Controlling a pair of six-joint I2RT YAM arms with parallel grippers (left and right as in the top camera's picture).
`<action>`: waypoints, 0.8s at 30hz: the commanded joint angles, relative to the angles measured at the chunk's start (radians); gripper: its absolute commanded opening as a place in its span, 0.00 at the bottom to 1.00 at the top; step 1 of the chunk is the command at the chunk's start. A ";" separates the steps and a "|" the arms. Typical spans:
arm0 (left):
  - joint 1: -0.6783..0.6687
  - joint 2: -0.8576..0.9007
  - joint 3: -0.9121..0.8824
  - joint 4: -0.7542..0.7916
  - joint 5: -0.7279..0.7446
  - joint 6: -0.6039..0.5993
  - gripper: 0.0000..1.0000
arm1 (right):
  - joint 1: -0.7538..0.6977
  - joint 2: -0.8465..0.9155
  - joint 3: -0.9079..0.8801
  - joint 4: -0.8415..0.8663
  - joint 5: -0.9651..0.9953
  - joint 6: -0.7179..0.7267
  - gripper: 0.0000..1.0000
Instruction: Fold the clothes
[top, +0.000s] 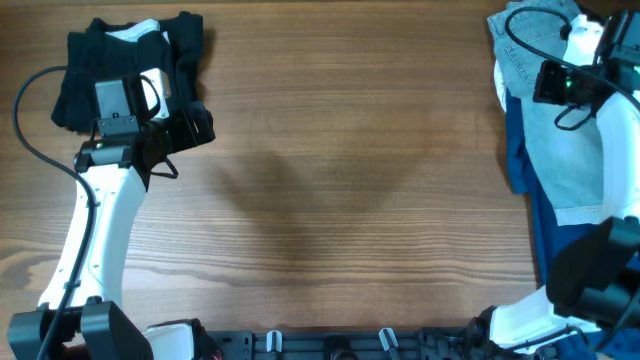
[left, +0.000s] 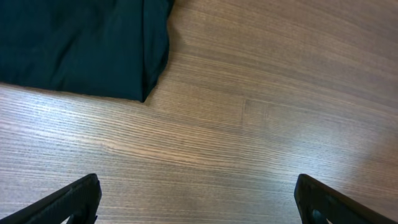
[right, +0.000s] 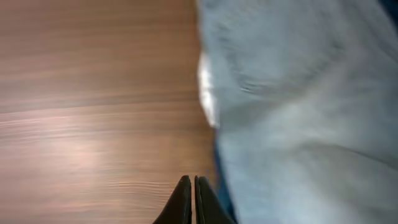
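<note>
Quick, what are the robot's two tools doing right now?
Left tool: open, holding nothing, above the brown wooden table.
Right tool: shut, empty, near the pale light-blue denim shorts.

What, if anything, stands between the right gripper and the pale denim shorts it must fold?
Nothing visible does. In the right wrist view the right gripper, fingers together, sits right at the edge of the shorts, with only bare table on its other side. The shorts lie on top of a dark-blue garment, so nothing covers them.
</note>
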 joint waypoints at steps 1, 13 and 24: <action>0.035 0.003 0.033 0.027 0.012 0.012 1.00 | 0.114 -0.032 0.019 0.000 -0.263 0.025 0.04; 0.065 0.004 0.033 0.034 0.012 -0.010 1.00 | 0.211 0.037 0.014 -0.052 0.342 0.048 0.82; 0.065 0.004 0.032 0.023 0.012 -0.011 1.00 | 0.131 0.282 0.014 0.019 0.401 0.098 0.86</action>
